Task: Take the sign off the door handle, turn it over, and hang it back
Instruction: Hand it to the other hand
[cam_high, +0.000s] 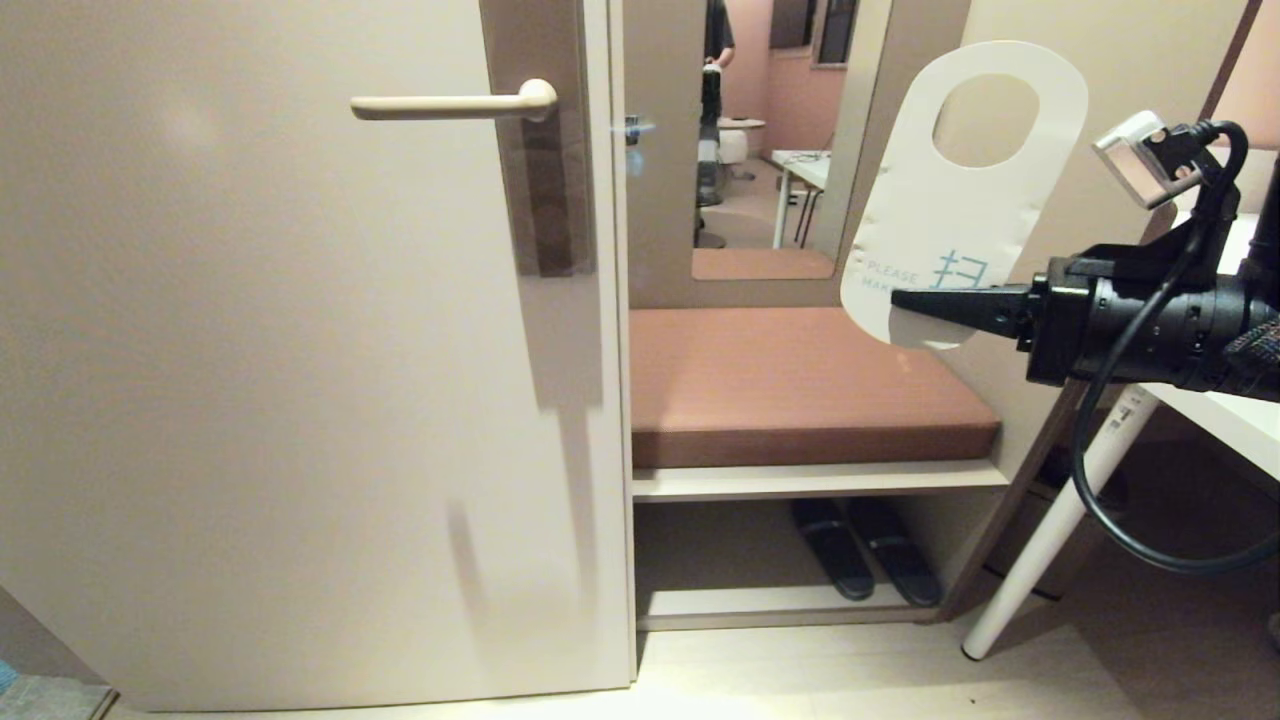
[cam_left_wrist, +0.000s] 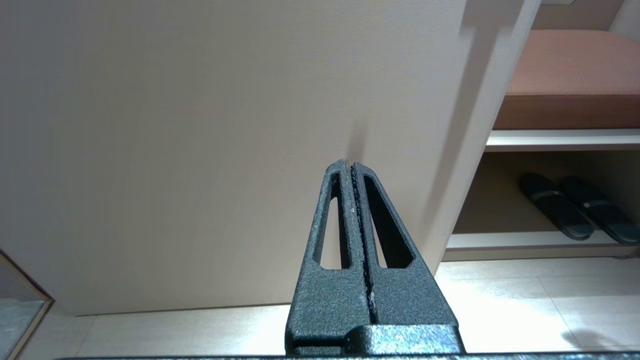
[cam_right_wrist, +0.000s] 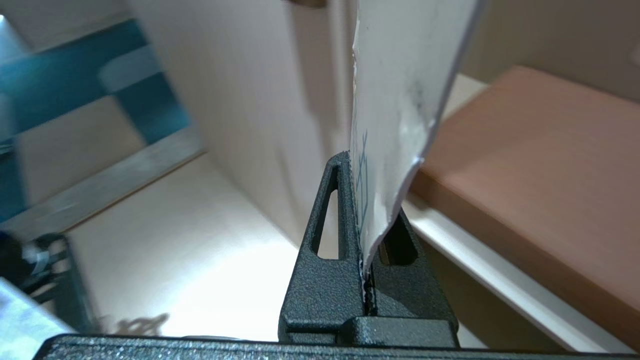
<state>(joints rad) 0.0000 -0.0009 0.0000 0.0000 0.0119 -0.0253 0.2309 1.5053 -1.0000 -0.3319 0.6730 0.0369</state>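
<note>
**Sign off the handle, pinched in right gripper**

The flat white card sign with blue text and an oval hole (cam_high: 960, 200) is held up in the air at the right of the head view, well apart from the slim beige lever door handle (cam_high: 455, 104), which is bare. The sign stands roughly upright, hole end up, white face toward the camera. The black right gripper (cam_high: 900, 302) points level toward the door and is clenched on the sign's lower rounded end; the right wrist view shows the card edge clamped between the fingers (cam_right_wrist: 345, 210). The left gripper (cam_left_wrist: 352, 167) is clenched with nothing between its fingers, low, facing the pale door panel (cam_left_wrist: 200, 150).
</note>
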